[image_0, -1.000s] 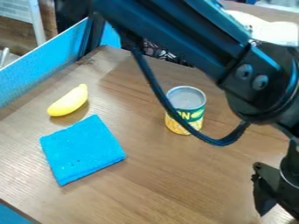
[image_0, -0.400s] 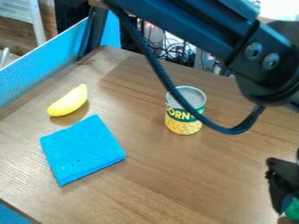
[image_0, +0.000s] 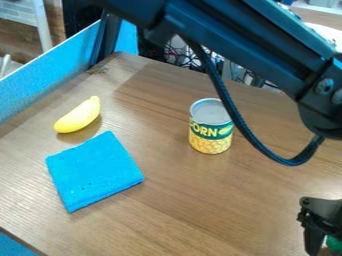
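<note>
Here I see a bright green object (image_0: 334, 243), right by my hand (image_0: 323, 248), down in the lower right corner, mostly hidden, shape and pose unclear.

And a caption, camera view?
Black robot gripper at a green object; curved yellow banana, square blue cloth and yellow-green tin can on brown wooden table.

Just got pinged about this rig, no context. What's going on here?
A black robot arm has its pincer low at the lower right of the view, right by a green object partly cut off by the edge. Can't tell if it's gripped. On the wooden table, a can stands upright; a yellow banana lies near a folded blue cloth.
</note>
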